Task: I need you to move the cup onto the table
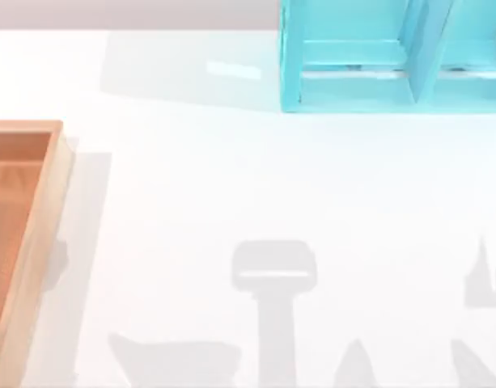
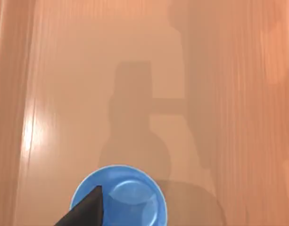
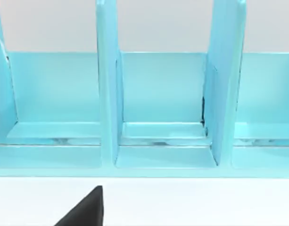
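The blue cup stands upright on the floor of the orange-brown wooden tray, seen from straight above in the left wrist view. My left gripper hangs right over it, and its black tip overlaps the cup's rim and inside. Whether it touches the cup I cannot tell. The white table spreads across the top view, with the tray at its left edge. My right gripper hovers over the table, facing the shelf.
A turquoise shelf unit with upright dividers stands at the back right of the table; its open compartments face my right gripper. Grey shadows of the arms lie on the table's front part. The tray's raised rim borders the table's left side.
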You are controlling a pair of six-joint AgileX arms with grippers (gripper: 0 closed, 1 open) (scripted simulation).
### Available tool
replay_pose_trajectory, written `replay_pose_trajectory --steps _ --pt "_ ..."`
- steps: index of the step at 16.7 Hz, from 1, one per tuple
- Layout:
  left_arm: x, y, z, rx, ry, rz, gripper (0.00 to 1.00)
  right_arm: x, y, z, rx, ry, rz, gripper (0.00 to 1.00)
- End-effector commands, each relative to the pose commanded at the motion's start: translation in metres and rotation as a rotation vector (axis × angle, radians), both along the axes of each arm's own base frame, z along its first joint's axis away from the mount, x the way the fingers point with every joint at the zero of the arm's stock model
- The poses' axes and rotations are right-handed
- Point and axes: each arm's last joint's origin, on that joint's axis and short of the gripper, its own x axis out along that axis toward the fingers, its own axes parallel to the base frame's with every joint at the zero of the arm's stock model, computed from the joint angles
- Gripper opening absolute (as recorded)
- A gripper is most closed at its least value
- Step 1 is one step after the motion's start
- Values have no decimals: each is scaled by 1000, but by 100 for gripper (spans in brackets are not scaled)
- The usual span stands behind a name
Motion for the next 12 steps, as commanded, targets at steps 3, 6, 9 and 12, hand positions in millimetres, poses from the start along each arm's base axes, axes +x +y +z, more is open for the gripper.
replay_pose_trajectory --steps 3,6,9,12 --pt "27 14 7 -23 233 3 100 0 0 0 0 0 0 100" --pt "50 27 8 -55 421 3 100 0 0 0 0 0 0 100" --pt "65 37 6 -84 545 0 100 0 0 0 0 0 0 100" --pt "71 41 5 -96 591 -2 100 0 0 0 0 0 0 100"
